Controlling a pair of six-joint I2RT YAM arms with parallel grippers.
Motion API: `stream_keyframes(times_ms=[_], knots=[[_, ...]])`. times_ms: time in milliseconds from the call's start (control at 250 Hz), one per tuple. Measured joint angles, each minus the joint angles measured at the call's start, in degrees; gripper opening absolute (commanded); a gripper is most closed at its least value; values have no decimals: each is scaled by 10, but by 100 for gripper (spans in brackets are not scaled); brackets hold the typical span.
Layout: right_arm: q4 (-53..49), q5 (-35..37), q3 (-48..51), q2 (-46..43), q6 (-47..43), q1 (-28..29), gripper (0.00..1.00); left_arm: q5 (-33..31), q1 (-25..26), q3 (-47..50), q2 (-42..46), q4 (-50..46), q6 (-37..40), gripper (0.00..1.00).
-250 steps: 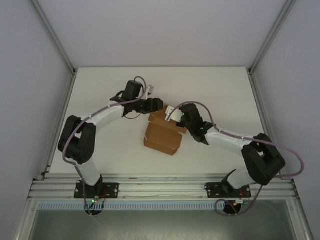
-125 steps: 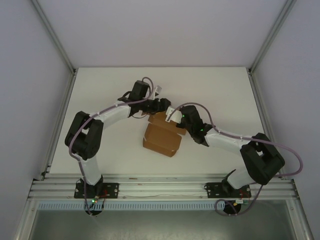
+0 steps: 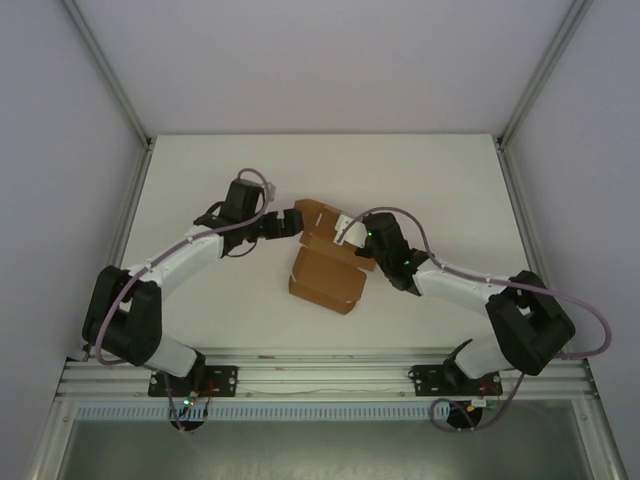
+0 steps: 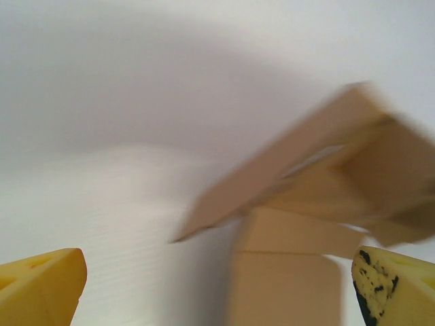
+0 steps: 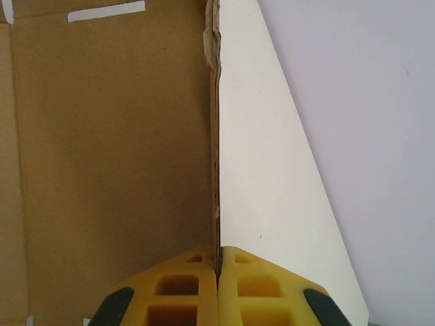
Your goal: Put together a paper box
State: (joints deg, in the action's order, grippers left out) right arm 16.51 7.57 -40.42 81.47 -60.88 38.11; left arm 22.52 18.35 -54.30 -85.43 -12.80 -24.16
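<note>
Pinching a panel edge of the paper box (image 3: 325, 270), right fingers (image 5: 231, 275) clamped; left fingers (image 3: 290, 222) apart, box just ahead

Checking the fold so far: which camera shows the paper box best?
Top external: the whole paper box lies in view between the arms, flaps included. Right wrist shows one panel edge-on, pinched by the right gripper. Left wrist shows the box blurred, beyond the open left gripper.
</note>
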Motion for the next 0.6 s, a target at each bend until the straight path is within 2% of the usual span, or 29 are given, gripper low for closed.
stream_keyframes(times_ms=[84, 360, 600], knots=[[-7, 0, 0, 0, 6, 0, 0, -24, -9, 29, -13, -1, 10, 100], [-22, -11, 0, 0, 26, 0, 0, -33, -7, 49, -64, 55, 18, 98], [-21, -27, 0, -1, 44, 0, 0, 4, 21, 49, -92, 110, 32, 96]])
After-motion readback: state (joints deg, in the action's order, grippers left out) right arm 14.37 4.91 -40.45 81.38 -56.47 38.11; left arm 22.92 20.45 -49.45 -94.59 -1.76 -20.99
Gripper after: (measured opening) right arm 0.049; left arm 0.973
